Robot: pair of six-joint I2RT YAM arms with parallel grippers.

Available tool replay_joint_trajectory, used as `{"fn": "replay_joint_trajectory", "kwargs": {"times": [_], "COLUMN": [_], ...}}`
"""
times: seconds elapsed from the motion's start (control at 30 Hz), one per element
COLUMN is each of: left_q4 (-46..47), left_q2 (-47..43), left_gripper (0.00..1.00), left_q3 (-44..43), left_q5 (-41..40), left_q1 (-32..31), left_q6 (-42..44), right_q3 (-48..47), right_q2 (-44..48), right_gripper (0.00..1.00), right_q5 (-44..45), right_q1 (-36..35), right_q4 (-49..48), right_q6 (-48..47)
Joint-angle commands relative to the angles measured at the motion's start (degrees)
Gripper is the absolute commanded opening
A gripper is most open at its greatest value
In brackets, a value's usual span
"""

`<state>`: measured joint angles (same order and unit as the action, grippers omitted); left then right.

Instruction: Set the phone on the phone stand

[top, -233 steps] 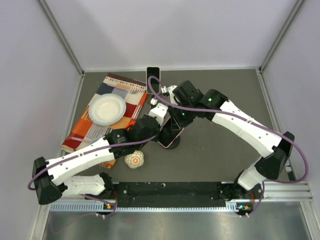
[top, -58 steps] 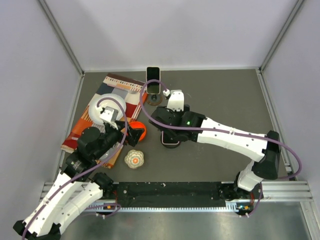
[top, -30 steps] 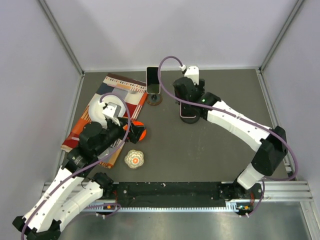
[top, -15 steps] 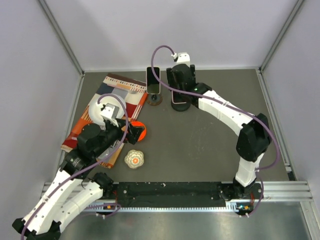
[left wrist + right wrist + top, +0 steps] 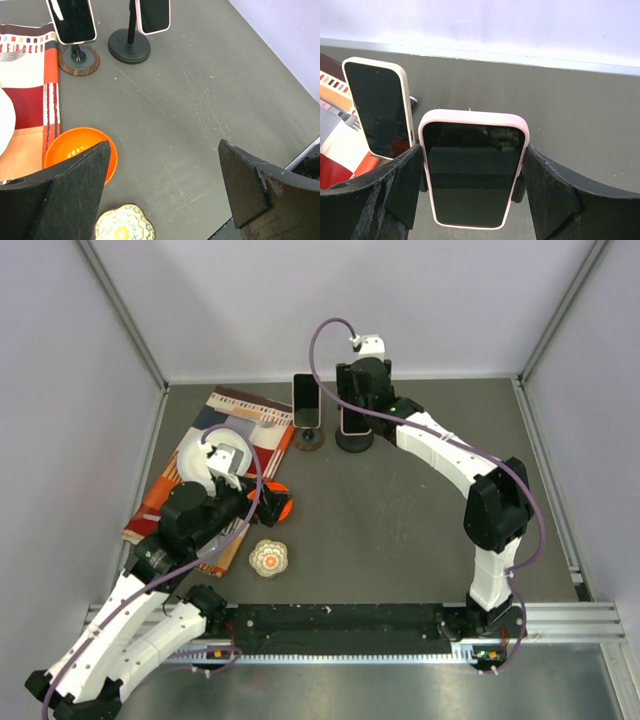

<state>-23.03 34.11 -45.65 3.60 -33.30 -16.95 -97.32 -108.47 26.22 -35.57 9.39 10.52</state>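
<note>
Now, left gripper (image 5: 164, 150): spread wide, holding nothing — it hangs over the orange bowl (image 5: 75, 147), out of the other arm's way.
White phone (image 5: 74, 20): upright on its wooden stand (image 5: 79, 60), not the one to move.
Pink phone (image 5: 472, 150): upright at the head of the black stand (image 5: 130, 47), just beside the white one; seated or not, I cannot tell.
Right gripper (image 5: 472, 172): pinching the pink phone by its long edges — likely to steady it while the stand takes it.
</note>
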Motion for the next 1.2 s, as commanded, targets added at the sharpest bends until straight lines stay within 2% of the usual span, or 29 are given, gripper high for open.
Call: {"fn": "replay_joint_trajectory", "kwargs": {"times": [0.0, 0.1, 0.13, 0.17, 0.2, 0.27, 0.3, 0.37, 0.4, 0.6, 0.73, 0.83, 0.87, 1.0, 1.07, 1.1, 1.17], "left_q4": [3.8, 3.9, 3.7, 3.8, 3.7, 3.7, 3.7, 3.4, 3.3, 1.9, 1.3, 1.1, 1.1, 1.1, 1.1, 1.2, 1.6], "left_q2": [0.9, 1.2, 1.2, 1.1, 1.0, 0.7, 0.5, 0.3, 0.3, 0.3, 0.2, 0.2, 0.2, 0.7, 1.3, 1.7, 2.1], "left_gripper": [0.93, 0.93, 0.93, 0.93, 0.93, 0.94, 0.94, 0.94, 0.94, 0.94, 0.95, 0.95, 0.95, 0.95, 0.95, 0.95, 0.95], "left_q3": [-1.9, -1.8, -1.9, -1.7, -1.7, -1.5, -1.5, -1.7, -2.0, -3.5, -4.1, -4.6, -4.8, -5.3, -5.7, -6.2, -6.9], "left_q5": [0.9, 0.8, 0.7, 1.1, 1.1, 1.1, 1.0, 0.7, 0.5, -0.6, -1.7, -2.3, -2.5, -2.3, -2.4, -2.5, -2.5], "left_q1": [0.2, 0.2, 0.2, 0.2, 0.2, 0.2, 0.2, 0.2, 0.2, 0.2, 0.2, 0.2, 0.2, 0.2, 0.3, 0.2, 0.2], "left_q6": [0.1, 0.3, 0.3, 0.2, 0.1, 0.0, 0.1, 0.3, 0.5, 1.7, 2.2, 2.4, 2.4, 2.3, 2.1, 2.0, 1.7], "right_q3": [-4.5, -4.0, -3.9, -3.8, -3.8, -4.3, -4.4, -4.4, -4.7, -9.6, -9.5, -3.7, 1.6, 14.2, 21.4, 23.8, 27.3], "right_q2": [0.4, 0.2, 0.4, 0.4, 0.4, 0.6, 1.1, 1.9, 2.3, 3.4, 7.9, 15.5, 20.9, 33.6, 39.9, 46.6, 52.5], "right_gripper": [0.0, 0.02, 0.09, 0.19, 0.38, 0.57, 0.72, 0.84, 0.97, 0.99, 0.99, 0.99, 0.99, 0.99, 0.99, 0.99, 0.99], "right_q5": [-2.8, -3.0, -3.0, -3.1, -3.2, -3.4, -3.6, -4.2, -3.8, -4.2, -2.4, -2.4, -1.7, 5.8, 5.4, 5.3, 6.0], "right_q1": [1.2, 1.4, 1.5, 1.6, 1.6, 1.6, 1.7, 1.6, 1.7, 1.6, 1.6, 0.8, 0.3, -0.9, -1.0, -1.1, -1.0], "right_q4": [-7.8, -7.5, -7.0, -6.6, -6.1, -4.4, -3.9, -2.5, -1.7, 7.6, 14.2, 15.9, 15.7, 17.1, 18.5, 18.2, 20.3], "right_q6": [2.7, 2.7, 2.6, 2.4, 2.2, 1.7, 1.7, 1.7, 1.8, 1.8, 3.5, 3.6, 2.9, 2.4, 1.3, 0.7, 0.1]}}
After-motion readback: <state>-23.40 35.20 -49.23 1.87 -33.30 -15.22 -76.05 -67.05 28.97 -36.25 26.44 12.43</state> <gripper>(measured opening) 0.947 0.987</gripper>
